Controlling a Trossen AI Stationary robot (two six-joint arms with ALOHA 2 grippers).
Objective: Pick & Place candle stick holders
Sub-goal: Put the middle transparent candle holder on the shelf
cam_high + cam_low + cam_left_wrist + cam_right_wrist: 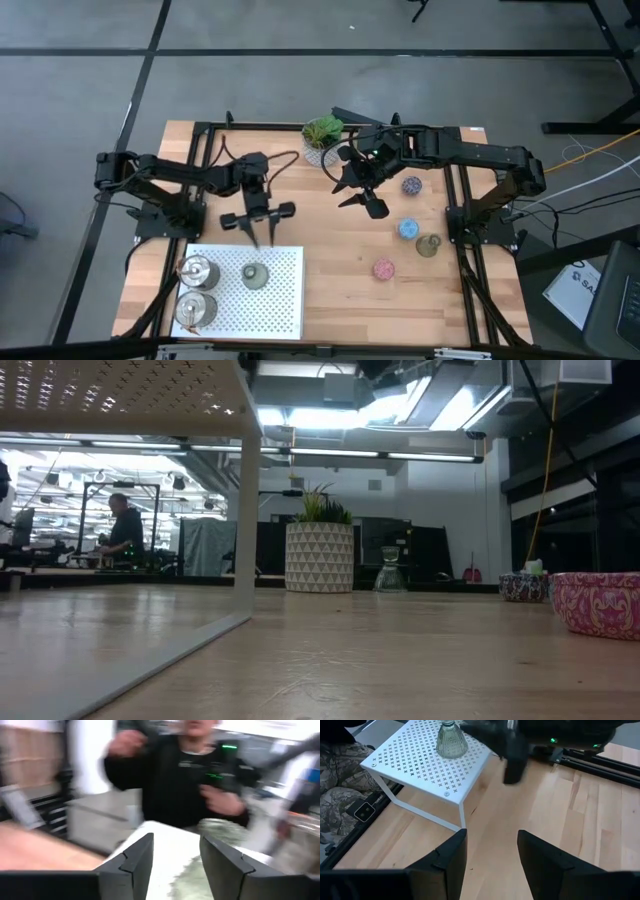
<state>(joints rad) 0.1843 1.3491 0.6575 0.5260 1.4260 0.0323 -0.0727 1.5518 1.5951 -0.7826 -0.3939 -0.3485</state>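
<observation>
White perforated rack (280, 300) at the wooden table's (330, 290) near-left carries two silver holders (196, 271) and one olive-grey holder (255, 276). Blue (408, 229), pink (384, 269), purple (411, 185) and another olive-grey holder (428, 245) sit well right of the rack; potted plant (322, 132) beyond it. Left gripper (259, 222) hangs just behind the rack, right gripper (362, 200) farther right, both parted and empty; a person (190, 775) stands past the rack.

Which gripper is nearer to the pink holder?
The right. The right gripper hangs up-table and inward of the pink holder, with bare table between them. The left gripper is much farther, at the white shelf's far edge.
</observation>
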